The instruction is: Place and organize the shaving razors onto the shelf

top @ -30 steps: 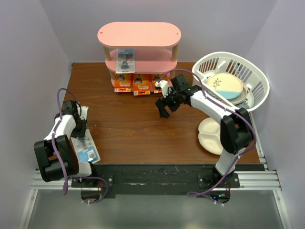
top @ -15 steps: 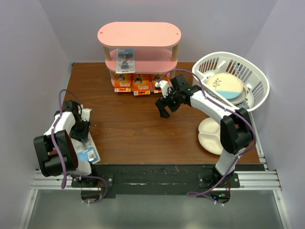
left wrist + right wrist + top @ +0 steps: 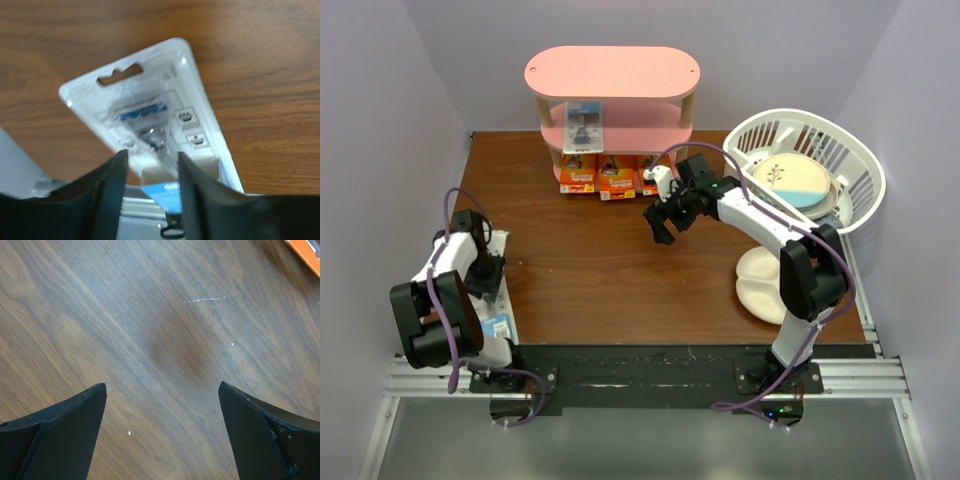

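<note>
Parted over razor pack (image 3: pixel 150 100), left fingers (image 3: pixel 112 192), plain only from wrist, right fingers (image 3: pixel 60 435) spread

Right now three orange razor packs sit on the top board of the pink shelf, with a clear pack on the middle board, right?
Not quite: the orange razor packs sit on the bottom board of the pink shelf, not the top. The clear pack is on the middle board. The overhead view shows this.
</note>
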Controlling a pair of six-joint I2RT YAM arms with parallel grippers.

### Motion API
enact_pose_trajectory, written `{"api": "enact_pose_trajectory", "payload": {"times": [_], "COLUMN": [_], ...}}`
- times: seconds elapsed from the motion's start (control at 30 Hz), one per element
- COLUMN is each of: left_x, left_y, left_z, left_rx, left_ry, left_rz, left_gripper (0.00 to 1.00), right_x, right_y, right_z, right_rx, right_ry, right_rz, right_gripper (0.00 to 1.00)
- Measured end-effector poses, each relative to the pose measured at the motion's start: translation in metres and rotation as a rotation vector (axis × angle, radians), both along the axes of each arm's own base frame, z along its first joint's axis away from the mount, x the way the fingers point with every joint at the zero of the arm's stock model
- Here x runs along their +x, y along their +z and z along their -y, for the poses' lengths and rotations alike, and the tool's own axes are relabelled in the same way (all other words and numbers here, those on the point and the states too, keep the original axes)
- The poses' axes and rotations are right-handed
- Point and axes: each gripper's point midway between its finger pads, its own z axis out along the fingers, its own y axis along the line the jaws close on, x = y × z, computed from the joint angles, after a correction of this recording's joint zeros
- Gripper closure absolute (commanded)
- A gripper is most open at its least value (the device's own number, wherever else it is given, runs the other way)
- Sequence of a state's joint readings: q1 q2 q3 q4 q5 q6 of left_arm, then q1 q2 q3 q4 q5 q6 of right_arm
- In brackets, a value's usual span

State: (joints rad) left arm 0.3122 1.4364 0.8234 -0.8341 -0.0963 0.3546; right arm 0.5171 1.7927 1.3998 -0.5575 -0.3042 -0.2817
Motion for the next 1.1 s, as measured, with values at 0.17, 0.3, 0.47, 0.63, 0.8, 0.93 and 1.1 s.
{"api": "enact_pose_trajectory", "payload": {"times": [0.17,0.3,0.47,0.63,0.8,0.93,1.1], "left_x": [-0.003,-0.01,-0.033,-0.038,-0.032,-0.001,0.074], "left_y": [0.017,0.013,-0.009,-0.019,-0.018,-0.014,0.013], "left_z": [-0.005,-0.001,0.009,0.012,0.015,0.032,0.096], "left_rx": [0.03,0.006,-0.039,-0.057,-0.086,-0.101,-0.144], "left_ry": [0.017,0.023,0.023,0.03,-0.022,-0.235,-0.57], "left_rz": [-0.009,-0.057,-0.162,-0.186,-0.186,-0.112,0.052], "left_gripper": [0.49,0.54,0.63,0.91,1.0,1.0,1.0], "right_x": [0.002,0.005,0.007,0.008,0.008,0.008,0.005], "right_y": [-0.003,-0.004,-0.007,-0.007,-0.007,-0.009,-0.003], "right_z": [-0.001,-0.003,-0.004,-0.003,-0.003,-0.002,0.01], "right_rx": [-0.003,-0.004,-0.01,-0.016,-0.019,-0.021,-0.043], "right_ry": [0.001,0.002,0.01,0.024,0.029,0.025,-0.016], "right_rz": [-0.005,-0.005,-0.005,0.003,0.007,0.015,0.04], "right_gripper": [0.01,0.01,0.01,0.01,0.01,0.01,0.01]}}
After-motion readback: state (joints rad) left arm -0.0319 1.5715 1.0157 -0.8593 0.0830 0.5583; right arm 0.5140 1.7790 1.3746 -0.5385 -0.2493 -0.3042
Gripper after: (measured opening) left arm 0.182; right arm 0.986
